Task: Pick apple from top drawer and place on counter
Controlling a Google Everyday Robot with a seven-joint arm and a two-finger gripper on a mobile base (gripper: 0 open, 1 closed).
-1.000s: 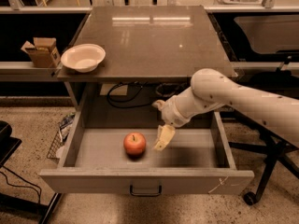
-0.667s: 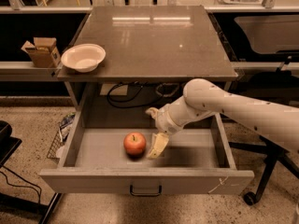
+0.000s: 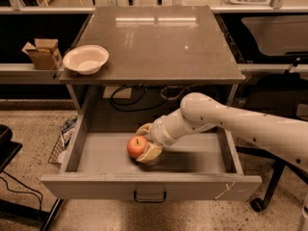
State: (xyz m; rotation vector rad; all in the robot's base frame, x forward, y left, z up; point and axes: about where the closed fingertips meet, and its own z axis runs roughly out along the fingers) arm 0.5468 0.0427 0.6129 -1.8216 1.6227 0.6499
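The red-orange apple (image 3: 135, 147) lies on the floor of the open top drawer (image 3: 96, 155), left of its middle. My gripper (image 3: 146, 141) reaches down into the drawer from the right and sits at the apple's right side. Its fingers are open. One fingertip (image 3: 144, 128) stands just behind the apple and the other (image 3: 150, 153) at its front right, so they straddle it. The apple rests on the drawer floor. The counter (image 3: 159, 42) is the glossy grey-brown top above the drawer. The drawer front carries a small dark handle (image 3: 149, 197).
A white bowl (image 3: 85, 59) sits at the counter's left edge. A small cardboard box (image 3: 43, 53) stands on a shelf to the left. Black cables (image 3: 139, 97) hang behind the drawer. A wheeled chair base (image 3: 262, 203) stands at the right.
My gripper has moved left and down across the drawer, from beside the apple to straddling it. The apple has stayed in place.
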